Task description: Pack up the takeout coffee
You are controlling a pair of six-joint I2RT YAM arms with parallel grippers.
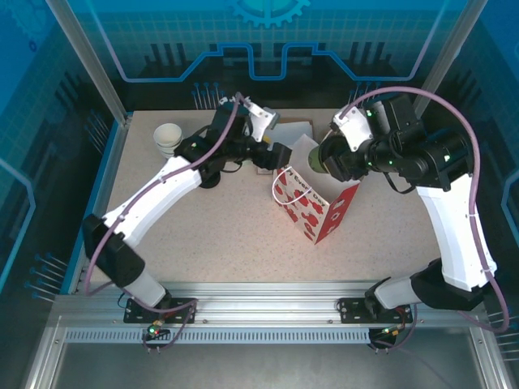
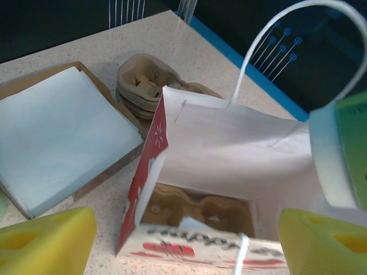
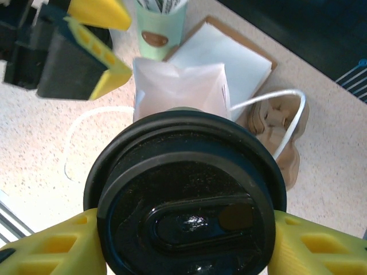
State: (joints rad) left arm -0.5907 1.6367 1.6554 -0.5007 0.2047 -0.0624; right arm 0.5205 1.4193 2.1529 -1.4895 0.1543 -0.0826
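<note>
The takeout coffee point(image 1: 316, 159), an olive-green cup under a black lid point(image 3: 186, 195), hangs over the far rim of an open red-and-white paper bag point(image 1: 312, 203). My right gripper point(image 3: 186, 252) is shut on it, with a yellow finger point(image 3: 51, 246) pressed against each side of the cup. The cup's green base point(image 2: 344, 154) shows at the right of the left wrist view. A brown cup carrier point(image 2: 200, 209) lies at the bottom of the bag point(image 2: 229, 143). My left gripper point(image 2: 186, 246) stands open at the bag's left rim, its fingers wide apart with the near wall between them.
A stack of brown carriers point(image 2: 143, 83) and a tray of white napkins point(image 2: 57, 134) lie behind the bag. A pale green cup of wrapped sticks point(image 3: 157, 28) stands to the left of the tray. Lidless cups point(image 1: 167, 138) stand at the far left of the table.
</note>
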